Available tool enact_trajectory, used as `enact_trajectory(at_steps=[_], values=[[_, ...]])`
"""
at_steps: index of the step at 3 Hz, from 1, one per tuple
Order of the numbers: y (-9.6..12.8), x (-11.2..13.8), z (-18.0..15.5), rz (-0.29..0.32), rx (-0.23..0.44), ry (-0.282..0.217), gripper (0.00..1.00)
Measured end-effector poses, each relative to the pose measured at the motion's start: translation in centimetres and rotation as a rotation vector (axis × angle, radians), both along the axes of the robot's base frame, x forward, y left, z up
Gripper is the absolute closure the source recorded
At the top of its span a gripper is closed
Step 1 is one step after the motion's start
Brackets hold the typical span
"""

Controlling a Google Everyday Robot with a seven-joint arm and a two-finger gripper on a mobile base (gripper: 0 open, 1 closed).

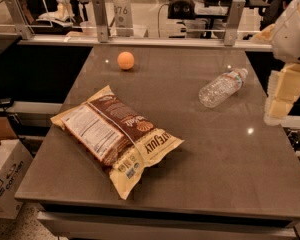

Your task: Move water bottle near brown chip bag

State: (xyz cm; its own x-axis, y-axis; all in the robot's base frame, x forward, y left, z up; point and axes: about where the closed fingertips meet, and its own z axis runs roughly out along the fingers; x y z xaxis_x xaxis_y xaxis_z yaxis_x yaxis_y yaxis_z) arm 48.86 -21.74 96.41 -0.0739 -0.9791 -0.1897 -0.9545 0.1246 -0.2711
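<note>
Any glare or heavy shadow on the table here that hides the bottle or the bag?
Camera view: warm, dim light; one small glare spot on the table, clear of the water bottle and brown chip bag; a soft shadow under the bag's near end; the gripper, at the right edge, looks pale.

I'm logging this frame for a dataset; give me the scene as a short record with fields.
surface: grey-brown table
water bottle: on its side, far right, cap pointing away
brown chip bag: lying flat, near left, apart from the bottle
orange ball: far left, alone
end effector: beyond the table's right edge, right of the bottle, not touching it
task state: bottle not yet beside the bag
</note>
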Motion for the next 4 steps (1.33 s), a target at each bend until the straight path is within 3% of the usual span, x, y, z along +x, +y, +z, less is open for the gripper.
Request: enact_trajectory(at_steps=[1,2,4], values=[[-0.8,3.2,-1.3,0.1,-0.028,-0.038,0.0],[-1.5,6.2,-2.8,0.195,-0.053,-0.038,0.0],[-2.9,12.0,-6.1,0.336,-0.096,0.025,0.0]])
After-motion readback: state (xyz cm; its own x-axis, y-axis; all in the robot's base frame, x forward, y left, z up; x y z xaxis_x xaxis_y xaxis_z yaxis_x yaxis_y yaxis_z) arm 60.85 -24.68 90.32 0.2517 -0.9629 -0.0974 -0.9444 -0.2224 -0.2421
